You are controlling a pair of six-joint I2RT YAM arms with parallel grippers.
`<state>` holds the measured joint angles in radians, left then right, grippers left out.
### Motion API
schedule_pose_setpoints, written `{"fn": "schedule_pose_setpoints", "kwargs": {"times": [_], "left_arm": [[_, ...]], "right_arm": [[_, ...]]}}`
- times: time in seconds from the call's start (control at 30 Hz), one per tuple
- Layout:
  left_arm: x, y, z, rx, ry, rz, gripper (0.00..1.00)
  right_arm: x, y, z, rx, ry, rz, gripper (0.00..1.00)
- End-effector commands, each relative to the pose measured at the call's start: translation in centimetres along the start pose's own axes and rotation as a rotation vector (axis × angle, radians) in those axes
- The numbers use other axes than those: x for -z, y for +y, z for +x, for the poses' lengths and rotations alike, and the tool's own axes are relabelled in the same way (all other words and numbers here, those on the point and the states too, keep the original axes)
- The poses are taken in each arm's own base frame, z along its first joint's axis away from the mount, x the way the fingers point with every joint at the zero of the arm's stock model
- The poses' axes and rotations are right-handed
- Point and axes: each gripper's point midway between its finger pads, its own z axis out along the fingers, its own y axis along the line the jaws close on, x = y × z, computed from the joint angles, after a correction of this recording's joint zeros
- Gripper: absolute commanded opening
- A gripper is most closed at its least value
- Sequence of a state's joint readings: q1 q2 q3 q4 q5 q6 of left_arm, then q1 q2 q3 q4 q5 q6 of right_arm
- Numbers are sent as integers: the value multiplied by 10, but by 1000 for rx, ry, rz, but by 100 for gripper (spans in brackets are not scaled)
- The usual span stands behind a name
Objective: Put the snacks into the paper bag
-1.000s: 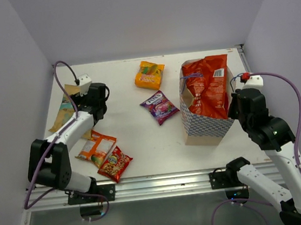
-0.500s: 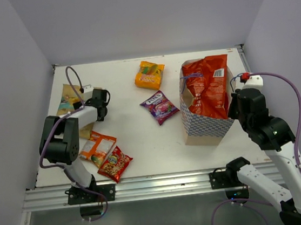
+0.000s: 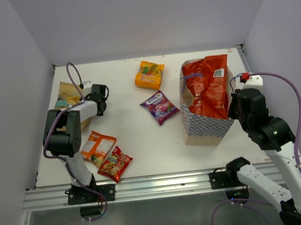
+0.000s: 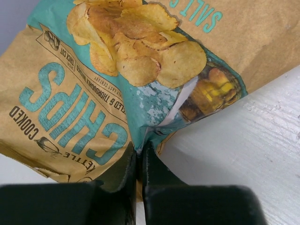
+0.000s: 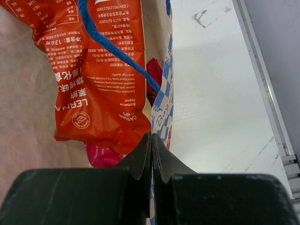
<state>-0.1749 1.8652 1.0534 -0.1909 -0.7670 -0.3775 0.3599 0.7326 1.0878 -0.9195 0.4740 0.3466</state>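
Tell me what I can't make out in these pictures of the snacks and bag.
Floor of the paper bag: top view, the red packet covers it.
The pink packet: right wrist view, only a sliver shows below the red packet.
The chips bag: top view, left arm hides part; left wrist view crops its edges.

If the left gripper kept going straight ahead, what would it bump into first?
The tan-brown chips packet. The left gripper is shut on its lower edge, so pushing on would probably just crumple that packet. What lies behind it is hidden.
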Motion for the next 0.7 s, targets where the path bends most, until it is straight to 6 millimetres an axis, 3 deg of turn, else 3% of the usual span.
{"fn": "schedule_pose_setpoints", "kwargs": {"times": [0.0, 0.1, 0.2, 0.3, 0.37, 0.43, 0.47, 0.57, 0.6, 0.67], "left_arm": [[-3, 1, 11, -2, 40, 13, 0], [2, -4, 10, 4, 50, 54, 0], [24, -19, -4, 18, 18, 148, 0], [79, -48, -41, 15, -92, 302, 0], [140, -74, -77, 33, -189, 474, 0], [193, -80, -111, 81, -273, 606, 0], [233, -85, -135, 109, -335, 679, 0], [317, -81, -171, 159, -449, 851, 0], [349, -70, -197, 208, -511, 904, 0], [395, -65, -211, 222, -558, 1002, 0]], "right_arm": [[0, 8, -5, 3, -15, -39, 0], [0, 11, -6, 4, -15, -52, 0], [-2, 20, -4, 12, -3, -93, 0], [-4, 18, -4, 19, 4, -81, 0], [-4, 19, -4, 20, 3, -81, 0], [-5, 18, -4, 18, 4, -77, 0], [-5, 18, -3, 17, 6, -78, 0], [-4, 17, -3, 15, 3, -74, 0], [-4, 17, -4, 14, 2, -74, 0], [-3, 15, -4, 12, -2, -67, 0]]}}
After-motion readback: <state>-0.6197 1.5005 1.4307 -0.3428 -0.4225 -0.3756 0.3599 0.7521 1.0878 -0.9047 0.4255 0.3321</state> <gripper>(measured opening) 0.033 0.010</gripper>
